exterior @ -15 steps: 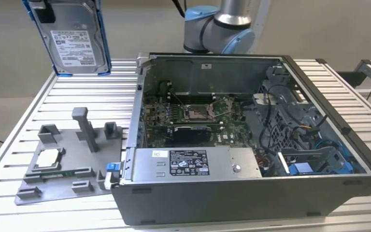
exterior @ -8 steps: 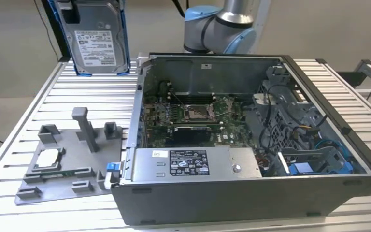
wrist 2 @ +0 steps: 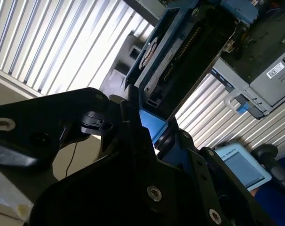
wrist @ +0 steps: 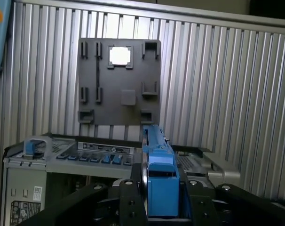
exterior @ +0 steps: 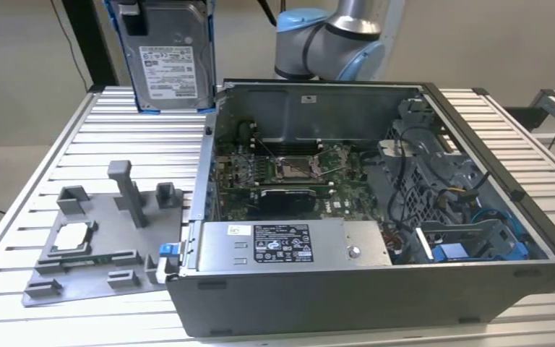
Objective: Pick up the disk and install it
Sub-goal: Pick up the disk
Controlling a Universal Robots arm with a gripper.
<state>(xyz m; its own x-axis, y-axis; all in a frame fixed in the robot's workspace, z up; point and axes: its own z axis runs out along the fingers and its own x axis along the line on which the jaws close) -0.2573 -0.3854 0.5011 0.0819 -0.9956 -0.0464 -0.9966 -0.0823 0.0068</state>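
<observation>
The disk (exterior: 170,61), a silver-grey drive with a white label in a blue frame, hangs upright in the air at the exterior view's upper left. It is above the table, just outside the left wall of the open computer case (exterior: 210,155). My gripper (exterior: 157,9) is shut on its top edge. In the first wrist view the disk (wrist: 159,169) stands edge-on between the black fingers (wrist: 129,200) of the gripper (wrist: 160,190). The second wrist view shows the disk (wrist 2: 180,61) reaching out from the gripper (wrist 2: 152,134) over the slatted table.
A grey fixture plate (exterior: 113,278) with posts lies on the table left of the case and carries a small square chip (exterior: 73,235). Inside the case are the motherboard (exterior: 292,170), a silver power supply box (exterior: 287,242) and blue drive-bay parts (exterior: 470,249). The arm's base (exterior: 331,40) stands behind.
</observation>
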